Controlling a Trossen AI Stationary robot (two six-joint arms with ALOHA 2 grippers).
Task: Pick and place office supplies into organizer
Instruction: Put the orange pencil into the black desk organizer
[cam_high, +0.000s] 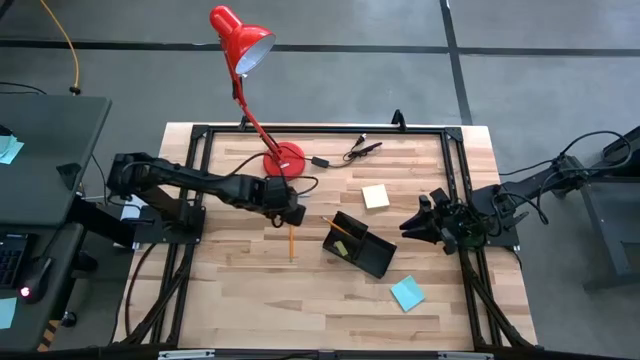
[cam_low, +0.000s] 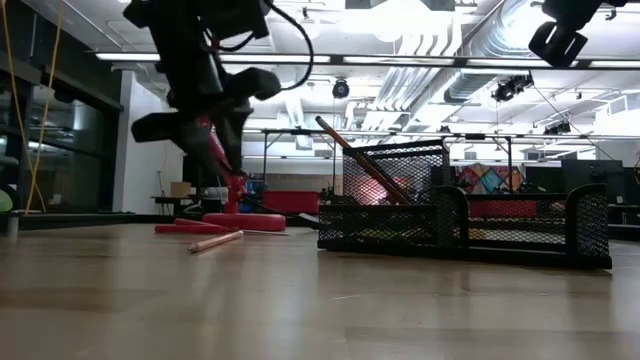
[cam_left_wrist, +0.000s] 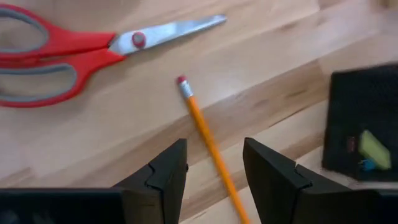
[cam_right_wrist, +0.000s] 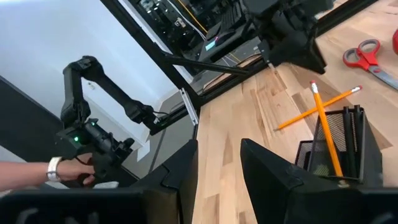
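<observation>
pencil (cam_low: 216, 241) on table, organizer (cam_low: 465, 225) nearby

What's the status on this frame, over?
Left gripper open, above loose pencil, scissors beyond. Right gripper open, waiting at table's right edge. One pencil already leaning in organizer. Nothing blocking.

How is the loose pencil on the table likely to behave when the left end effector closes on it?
The pencil looks thin and stiff, so probably light. Lying flat on the smooth wooden table, it may roll or pivot if pinched off-centre. The left end effector hovers above it, open.
</observation>
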